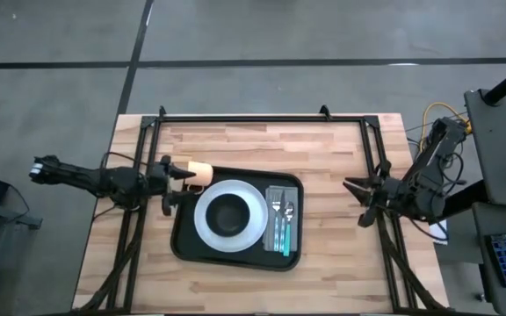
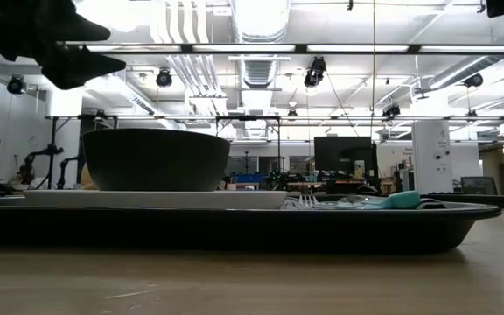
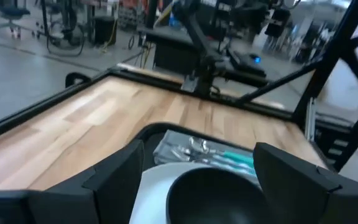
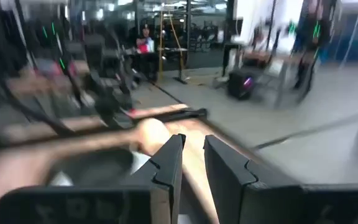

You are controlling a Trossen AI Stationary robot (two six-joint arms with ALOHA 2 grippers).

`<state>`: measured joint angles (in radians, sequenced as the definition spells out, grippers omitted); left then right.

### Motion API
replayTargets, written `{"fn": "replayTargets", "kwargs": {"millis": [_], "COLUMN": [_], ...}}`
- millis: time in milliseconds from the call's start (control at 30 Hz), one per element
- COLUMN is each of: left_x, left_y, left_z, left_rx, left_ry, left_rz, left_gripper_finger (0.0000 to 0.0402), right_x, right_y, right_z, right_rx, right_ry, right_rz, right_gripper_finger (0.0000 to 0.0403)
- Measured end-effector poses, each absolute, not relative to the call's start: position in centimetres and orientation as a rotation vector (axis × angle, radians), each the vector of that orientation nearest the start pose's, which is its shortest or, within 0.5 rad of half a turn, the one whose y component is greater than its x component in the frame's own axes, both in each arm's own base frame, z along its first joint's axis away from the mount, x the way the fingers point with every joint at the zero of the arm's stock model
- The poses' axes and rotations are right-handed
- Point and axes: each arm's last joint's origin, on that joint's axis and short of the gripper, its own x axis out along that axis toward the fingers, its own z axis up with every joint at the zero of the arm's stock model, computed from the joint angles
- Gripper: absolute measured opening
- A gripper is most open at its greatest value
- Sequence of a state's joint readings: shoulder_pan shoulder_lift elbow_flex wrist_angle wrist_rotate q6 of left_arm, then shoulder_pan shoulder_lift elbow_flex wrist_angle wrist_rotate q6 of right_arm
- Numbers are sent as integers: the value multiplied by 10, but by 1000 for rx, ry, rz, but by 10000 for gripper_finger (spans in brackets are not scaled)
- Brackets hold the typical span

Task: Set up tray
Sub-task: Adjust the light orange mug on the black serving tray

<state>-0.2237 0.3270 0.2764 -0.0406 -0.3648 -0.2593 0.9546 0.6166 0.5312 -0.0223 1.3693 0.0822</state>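
Note:
The black tray [image 1: 183, 247] lies in the middle of the wooden table. A round white plate [image 1: 204, 219] rests on it and carries a dark bowl [image 1: 229, 217] [image 2: 156, 159]. To their right, a grey napkin with teal-handled cutlery [image 1: 281, 219] [image 3: 211, 155] lies on the tray. A tan cup [image 1: 200, 169] sits at the tray's far left corner. My left gripper [image 1: 169, 184] [image 3: 197, 155] hangs partly open above the tray's left rim, next to the cup, with nothing between its fingers. My right gripper [image 1: 355, 200] [image 4: 193, 146] waits near the table's right edge, its fingers a narrow gap apart.
Dark frame rails [image 1: 244, 117] run along the table's far edge and down both sides. Bare wood [image 1: 332, 158] shows to the right of the tray and along the near edge [image 1: 235, 285]. People and workshop equipment stand in the room beyond the table.

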Motion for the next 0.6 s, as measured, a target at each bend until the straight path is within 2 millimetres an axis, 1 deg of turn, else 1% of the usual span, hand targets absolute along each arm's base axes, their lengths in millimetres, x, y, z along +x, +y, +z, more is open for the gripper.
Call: {"fn": "replayTargets", "kwargs": {"millis": [33, 133, 167, 300, 400, 500, 567, 600], "left_x": [110, 106, 105, 105, 106, 105, 104, 103], "left_y": [-14, -14, -13, -13, -14, -13, -12, -12], "left_z": [225, 213, 210, 190, 184, 187, 195, 200], "left_rx": [-235, -239, -247, -350, -374, -319, -305, -271], "left_ry": [60, 53, 47, 67, 50, 41, 28, 32], "left_rz": [150, 149, 151, 155, 150, 179, 178, 178], "left_gripper_finger": [281, 281, 281, 281, 281, 281, 281, 281], "right_x": [96, 96, 96, 96, 96, 96, 96, 96], "right_y": [87, 87, 87, 87, 87, 87, 87, 87], "right_z": [289, 292, 292, 291, 290, 291, 292, 293], "right_rx": [39, 303, 342, 246, 213, 215, 246, 258], "right_ry": [12, -45, -52, -28, -20, -23, -32, -37], "right_rz": [-415, -412, -411, -413, -411, -413, -415, -415], "right_gripper_finger": [59, 59, 59, 59, 59, 59, 59, 59]}}
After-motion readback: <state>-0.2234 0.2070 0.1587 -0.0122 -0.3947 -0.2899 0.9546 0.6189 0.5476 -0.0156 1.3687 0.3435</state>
